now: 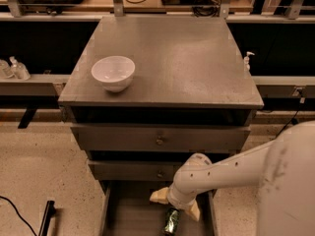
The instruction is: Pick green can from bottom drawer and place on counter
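Camera view: white arm (pixel 231 173) enters from right, elbow bent, wrist dipped into bottom drawer (pixel 132 218); gripper (pixel 175 204) just above green can (pixel 172 222), jaws spread.

My pincer (pixel 176 206), its matt cream pads spread apart, hangs in the deep grey matt metal bottom drawer (pixel 128 218), just above the small shiny green metal can (pixel 172 221). My smooth white plastic-looking arm (pixel 231 173) has a soft sheen. The square grey metal worktop (pixel 187 58) looks dull and scuffed. The glossy round white bowl (pixel 113 73) sits on it.
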`<state>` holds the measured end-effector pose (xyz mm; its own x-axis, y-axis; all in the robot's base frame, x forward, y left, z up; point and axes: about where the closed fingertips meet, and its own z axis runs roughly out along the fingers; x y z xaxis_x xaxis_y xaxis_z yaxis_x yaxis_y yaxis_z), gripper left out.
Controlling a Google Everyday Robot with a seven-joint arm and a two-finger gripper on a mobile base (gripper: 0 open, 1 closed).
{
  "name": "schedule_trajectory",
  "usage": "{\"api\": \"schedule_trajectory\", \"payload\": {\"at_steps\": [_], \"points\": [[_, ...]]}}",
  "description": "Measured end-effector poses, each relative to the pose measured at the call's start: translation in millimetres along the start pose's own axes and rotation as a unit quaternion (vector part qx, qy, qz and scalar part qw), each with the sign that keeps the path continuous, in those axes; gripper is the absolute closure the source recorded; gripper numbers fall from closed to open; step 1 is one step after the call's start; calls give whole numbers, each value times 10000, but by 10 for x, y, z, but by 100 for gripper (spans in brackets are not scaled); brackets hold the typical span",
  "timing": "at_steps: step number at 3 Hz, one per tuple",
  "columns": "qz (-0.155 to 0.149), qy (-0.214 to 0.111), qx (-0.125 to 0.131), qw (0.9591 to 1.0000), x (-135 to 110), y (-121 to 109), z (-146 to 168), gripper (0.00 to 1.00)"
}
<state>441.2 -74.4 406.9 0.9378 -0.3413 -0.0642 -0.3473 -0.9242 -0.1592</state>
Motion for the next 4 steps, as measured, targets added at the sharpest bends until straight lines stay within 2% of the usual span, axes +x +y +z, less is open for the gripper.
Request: {"api": "schedule_trajectory", "payload": {"at_steps": [1,2,3,4], "points": [[-132,183,-31,9997,4,17,563,0],[-132,183,-31,9997,4,17,563,0],[-157,252,-211,9993,131,21,794,0],[142,361,-449,9982,326,192,1340,0]]}}
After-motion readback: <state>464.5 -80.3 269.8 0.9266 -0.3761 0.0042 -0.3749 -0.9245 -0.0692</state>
